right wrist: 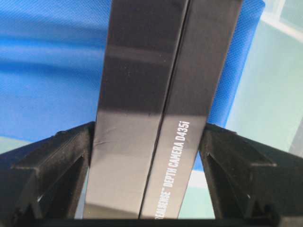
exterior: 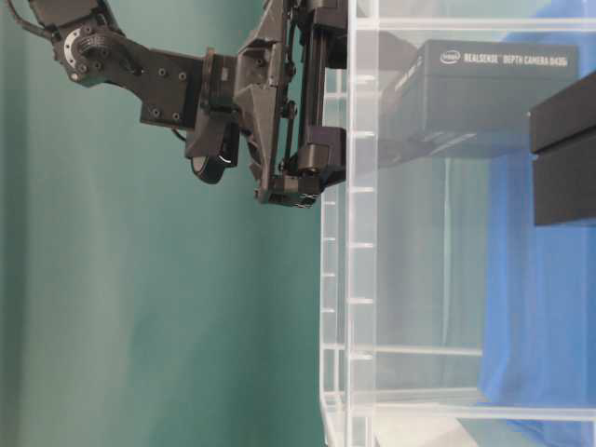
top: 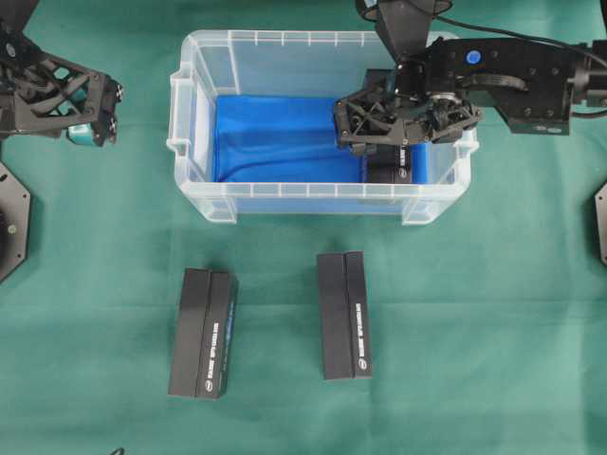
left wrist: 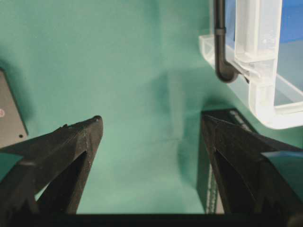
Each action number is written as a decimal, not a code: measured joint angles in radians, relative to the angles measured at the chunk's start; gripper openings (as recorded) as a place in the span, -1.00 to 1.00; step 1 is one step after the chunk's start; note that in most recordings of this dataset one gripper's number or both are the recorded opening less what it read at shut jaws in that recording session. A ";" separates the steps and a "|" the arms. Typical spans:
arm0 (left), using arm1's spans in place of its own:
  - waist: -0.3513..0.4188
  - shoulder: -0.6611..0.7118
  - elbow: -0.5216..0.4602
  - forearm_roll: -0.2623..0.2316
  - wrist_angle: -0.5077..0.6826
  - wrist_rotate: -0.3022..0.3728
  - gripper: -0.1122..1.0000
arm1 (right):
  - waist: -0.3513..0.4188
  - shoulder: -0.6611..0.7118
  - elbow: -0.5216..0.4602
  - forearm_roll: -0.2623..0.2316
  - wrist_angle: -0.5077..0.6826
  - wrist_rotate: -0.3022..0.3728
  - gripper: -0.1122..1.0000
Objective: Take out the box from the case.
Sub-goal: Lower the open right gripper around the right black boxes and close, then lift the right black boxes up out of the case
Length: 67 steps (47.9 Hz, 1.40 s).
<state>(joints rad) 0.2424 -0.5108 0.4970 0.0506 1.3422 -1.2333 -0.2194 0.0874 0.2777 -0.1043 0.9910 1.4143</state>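
Two boxes point(top: 203, 333) we already see on the worktop point(top: 474, 360); our right gripper point(right wrist: 147, 156) straddles the box point(right wrist: 156, 94) inside the case point(top: 199, 123), jaws wide apart, gripping nothing yet; left gripper point(left wrist: 151, 142) waits open, empty.

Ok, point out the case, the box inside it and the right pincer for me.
case point(top: 204, 194): overhead view, front left rim corner.
box point(right wrist: 142, 94): right wrist view, dark top face between the fingers.
right pincer point(top: 384, 121): overhead view, midway between its fingertips, above the box.
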 measured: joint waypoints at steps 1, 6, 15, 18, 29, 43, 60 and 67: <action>0.000 0.000 0.000 0.002 0.000 0.000 0.77 | 0.000 0.000 0.000 -0.002 0.000 0.000 0.70; 0.000 0.000 0.000 0.000 0.000 -0.002 0.77 | 0.000 0.000 0.000 -0.002 -0.002 -0.002 0.70; 0.000 0.000 0.000 0.002 0.002 -0.003 0.77 | 0.000 -0.002 0.002 0.000 0.000 0.000 0.45; 0.000 0.000 0.000 0.000 0.000 -0.003 0.77 | 0.000 0.000 0.002 -0.002 0.000 -0.002 0.41; 0.000 0.000 -0.002 0.002 0.000 -0.003 0.77 | 0.002 0.000 0.000 0.000 -0.002 -0.002 0.41; 0.000 0.000 0.000 0.002 0.000 -0.003 0.77 | 0.002 -0.003 -0.003 0.000 0.002 -0.002 0.41; 0.000 0.000 0.000 0.002 0.000 0.000 0.77 | -0.014 -0.067 -0.040 -0.002 0.109 -0.006 0.41; 0.000 0.000 0.000 0.000 -0.002 0.000 0.77 | -0.014 -0.098 -0.091 -0.002 0.178 -0.008 0.41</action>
<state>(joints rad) 0.2424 -0.5108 0.4970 0.0506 1.3407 -1.2333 -0.2332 -0.0107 0.1871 -0.1058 1.1689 1.4067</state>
